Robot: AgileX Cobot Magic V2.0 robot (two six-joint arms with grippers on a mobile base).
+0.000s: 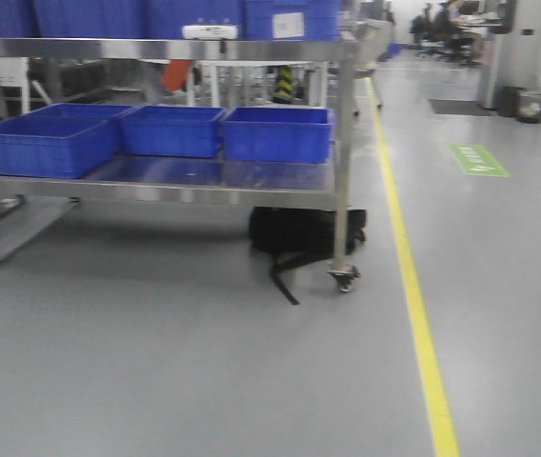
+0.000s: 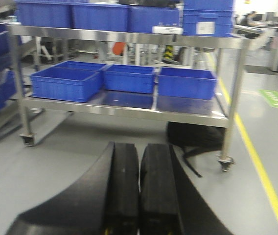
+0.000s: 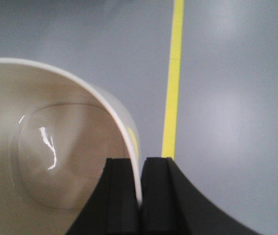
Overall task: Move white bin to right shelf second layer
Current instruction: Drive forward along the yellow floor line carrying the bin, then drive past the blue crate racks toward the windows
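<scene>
Transfer in progress, bin lifted but not placed. White bin point(image 3: 46, 161) fills the lower left of the right wrist view, above grey floor and a yellow floor line point(image 3: 172, 88). Right gripper point(image 3: 140, 169) pinches its rim wall, jaws nearly together. Left gripper point(image 2: 139, 161) pressed together, empty. Target roller shelf not in view; only a steel cart point(image 1: 156, 186) with blue crates point(image 1: 275, 133). Carrying and placing remain.
</scene>
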